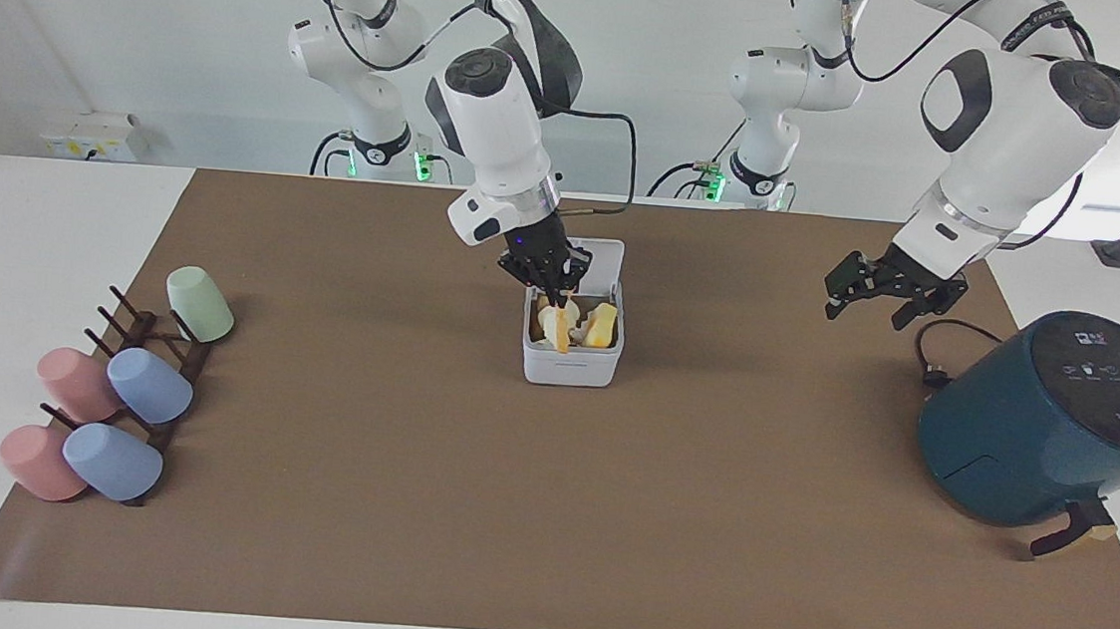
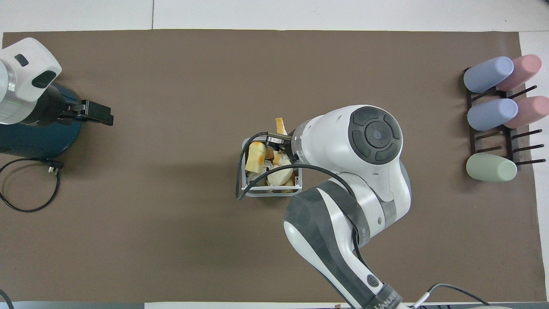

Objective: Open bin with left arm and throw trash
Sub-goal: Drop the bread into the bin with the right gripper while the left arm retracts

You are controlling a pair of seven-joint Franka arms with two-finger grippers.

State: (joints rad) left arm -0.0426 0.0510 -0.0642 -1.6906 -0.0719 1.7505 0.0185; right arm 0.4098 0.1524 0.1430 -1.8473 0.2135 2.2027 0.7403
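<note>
facing view: air fryer [image 1: 1051, 423] beside left tool [image 1: 876, 297]

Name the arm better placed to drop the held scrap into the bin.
Right. The right gripper is shut on the bread slice directly over the open bin; the left gripper hangs open near the air fryer.

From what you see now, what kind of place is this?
Probably a robot lab set up as a kitchen: two arms bolted at a paper-covered table, an air fryer, a cup rack.

Facing camera high across the brown paper-covered table [image 1: 541, 553], looking toward the robots; overhead camera above the robots' end, steeply down; both share the whole mat.
</note>
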